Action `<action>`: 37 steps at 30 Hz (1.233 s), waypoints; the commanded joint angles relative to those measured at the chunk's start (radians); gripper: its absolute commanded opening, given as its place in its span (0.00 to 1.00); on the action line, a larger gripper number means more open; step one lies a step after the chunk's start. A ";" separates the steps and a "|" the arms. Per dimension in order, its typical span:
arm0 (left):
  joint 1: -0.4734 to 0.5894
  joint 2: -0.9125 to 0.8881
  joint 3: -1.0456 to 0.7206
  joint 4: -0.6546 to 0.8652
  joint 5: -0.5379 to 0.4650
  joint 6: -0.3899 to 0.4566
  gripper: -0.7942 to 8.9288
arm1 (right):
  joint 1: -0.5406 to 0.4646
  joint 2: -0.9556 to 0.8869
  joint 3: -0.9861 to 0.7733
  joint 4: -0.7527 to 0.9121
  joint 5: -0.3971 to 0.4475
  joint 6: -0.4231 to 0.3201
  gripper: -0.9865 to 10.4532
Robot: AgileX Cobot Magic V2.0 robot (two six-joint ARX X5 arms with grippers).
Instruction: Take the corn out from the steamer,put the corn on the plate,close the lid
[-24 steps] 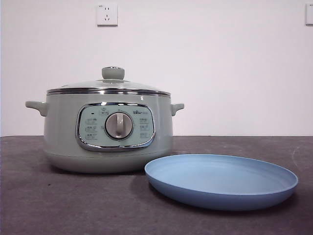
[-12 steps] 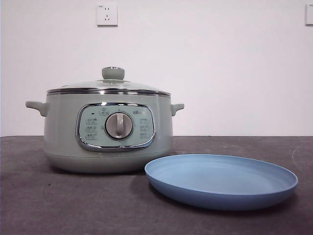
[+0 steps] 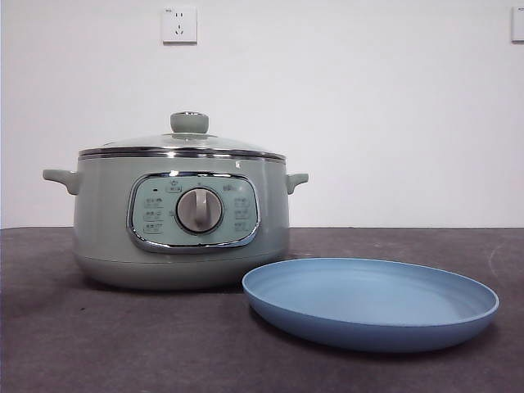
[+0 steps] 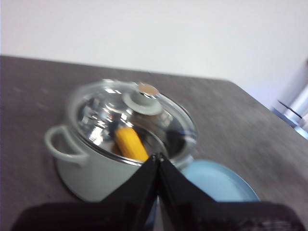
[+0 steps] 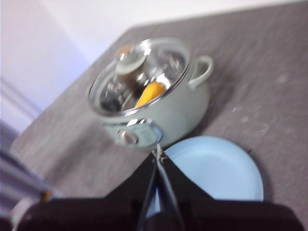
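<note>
The sage-green steamer (image 3: 180,221) stands on the dark table with its glass lid (image 3: 184,141) resting closed on it. Through the lid's glass the yellow-orange corn (image 4: 131,143) (image 5: 149,92) lies inside the pot. The light-blue plate (image 3: 372,301) sits bare just right of the steamer, at the front. My left gripper (image 4: 157,156) hovers above and short of the steamer (image 4: 113,144), jaws shut and holding nothing. My right gripper (image 5: 158,154) hangs high over the plate (image 5: 211,168) and steamer (image 5: 154,96), jaws shut and holding nothing. Neither gripper shows in the front view.
A white wall with a socket (image 3: 179,24) stands behind the table. Dark table surface (image 3: 106,344) stretches in front of and around the pot. Something metallic and blurred (image 4: 296,108) shows at one edge of the left wrist view.
</note>
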 commanded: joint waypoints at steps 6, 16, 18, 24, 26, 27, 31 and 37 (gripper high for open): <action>0.002 0.137 0.123 -0.185 0.111 0.154 0.07 | 0.060 0.209 0.237 -0.297 -0.026 -0.246 0.08; 0.002 0.180 0.168 -0.235 0.109 0.183 0.34 | 0.116 0.253 0.273 -0.349 -0.023 -0.279 0.19; 0.002 0.180 0.168 -0.234 0.108 0.183 0.63 | 0.116 0.253 0.273 -0.349 -0.023 -0.278 0.38; 0.002 0.180 0.169 -0.208 0.109 0.184 0.70 | 0.116 0.253 0.273 -0.350 -0.023 -0.273 0.64; -0.001 0.186 0.173 -0.177 0.107 0.184 0.70 | 0.116 0.253 0.273 -0.350 -0.023 -0.259 0.64; -0.005 0.196 0.182 -0.163 0.102 0.184 0.70 | 0.116 0.253 0.273 -0.350 -0.023 -0.253 0.64; -0.025 0.273 0.248 -0.108 0.099 0.184 0.70 | 0.116 0.253 0.273 -0.349 -0.023 -0.249 0.64; -0.089 0.476 0.406 -0.079 0.045 0.220 0.70 | 0.116 0.253 0.272 -0.349 -0.023 -0.248 0.64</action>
